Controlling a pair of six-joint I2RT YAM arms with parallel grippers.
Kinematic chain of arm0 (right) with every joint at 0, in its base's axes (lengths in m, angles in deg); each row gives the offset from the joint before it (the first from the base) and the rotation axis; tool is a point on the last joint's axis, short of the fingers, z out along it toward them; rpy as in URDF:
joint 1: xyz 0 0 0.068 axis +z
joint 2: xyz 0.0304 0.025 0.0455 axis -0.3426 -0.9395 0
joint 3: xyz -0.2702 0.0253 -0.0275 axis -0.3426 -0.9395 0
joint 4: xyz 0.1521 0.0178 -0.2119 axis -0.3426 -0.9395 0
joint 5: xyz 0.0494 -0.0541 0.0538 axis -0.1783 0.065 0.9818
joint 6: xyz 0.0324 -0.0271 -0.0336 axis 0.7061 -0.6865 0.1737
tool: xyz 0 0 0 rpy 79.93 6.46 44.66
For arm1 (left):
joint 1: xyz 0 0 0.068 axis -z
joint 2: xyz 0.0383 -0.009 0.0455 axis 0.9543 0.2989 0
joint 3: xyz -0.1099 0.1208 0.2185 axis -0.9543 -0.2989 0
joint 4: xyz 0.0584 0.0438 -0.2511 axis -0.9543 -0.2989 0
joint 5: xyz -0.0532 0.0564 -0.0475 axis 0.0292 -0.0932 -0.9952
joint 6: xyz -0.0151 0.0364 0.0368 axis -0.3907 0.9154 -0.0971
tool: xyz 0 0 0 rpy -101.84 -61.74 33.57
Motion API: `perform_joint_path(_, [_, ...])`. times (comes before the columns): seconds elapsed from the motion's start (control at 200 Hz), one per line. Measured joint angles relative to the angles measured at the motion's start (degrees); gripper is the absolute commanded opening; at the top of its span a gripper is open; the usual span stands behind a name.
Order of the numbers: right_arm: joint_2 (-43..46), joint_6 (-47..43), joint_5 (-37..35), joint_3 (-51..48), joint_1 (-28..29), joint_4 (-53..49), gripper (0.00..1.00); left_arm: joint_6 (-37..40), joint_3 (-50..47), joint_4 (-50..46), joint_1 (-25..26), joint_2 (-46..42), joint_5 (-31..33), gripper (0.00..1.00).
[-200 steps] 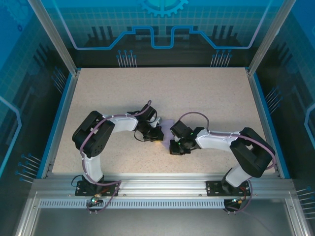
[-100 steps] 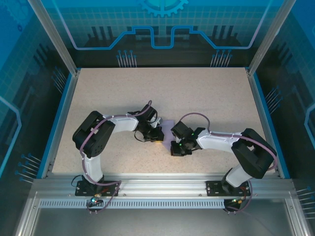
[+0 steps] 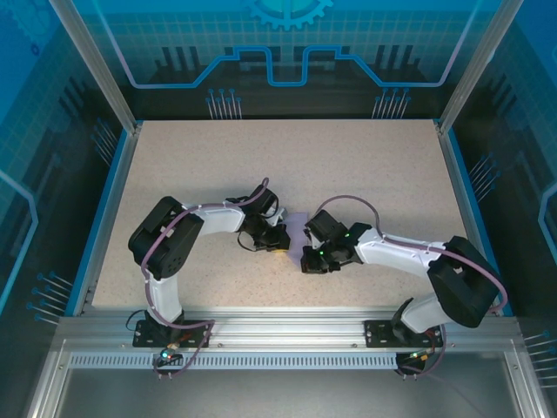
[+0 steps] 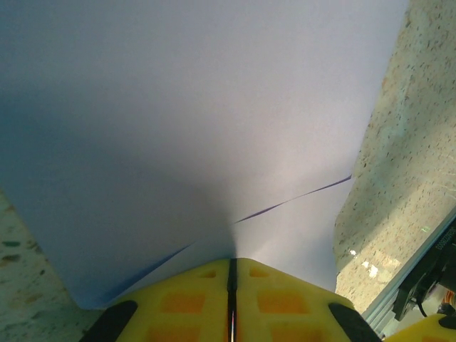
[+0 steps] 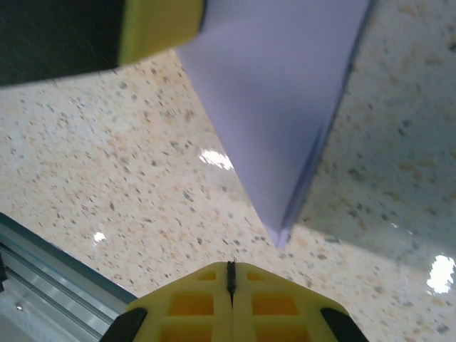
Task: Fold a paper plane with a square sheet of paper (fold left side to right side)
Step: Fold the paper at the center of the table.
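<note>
Showing one lavender sheet point(image 4: 199, 128), left end effector point(image 4: 231, 262) pinching it, right end effector point(image 5: 230, 265) clenched empty.

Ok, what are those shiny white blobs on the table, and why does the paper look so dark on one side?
Right wrist view: the blobs are light glaring off the table, and the paper throws a soft shadow to its right. Left wrist view: the paper is pale on the right and fades to dusky blue-grey at the upper left. Top view: evenly lit, sharp.
</note>
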Motion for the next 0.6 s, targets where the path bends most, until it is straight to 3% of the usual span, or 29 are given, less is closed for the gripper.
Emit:
perform_joint_path(0.41, [-8.39, -0.02, 0.0, 1.77, -1.6, 2.6, 0.03, 0.0, 0.11, -0.17, 0.2, -0.02, 0.24, 0.12])
perform_joint_path(0.6, [-8.9, 0.0, 0.0, 1.64, -1.81, 2.56, 0.03, -0.33, -0.04, -0.55, 0.44, -0.94, 1.11, 0.17])
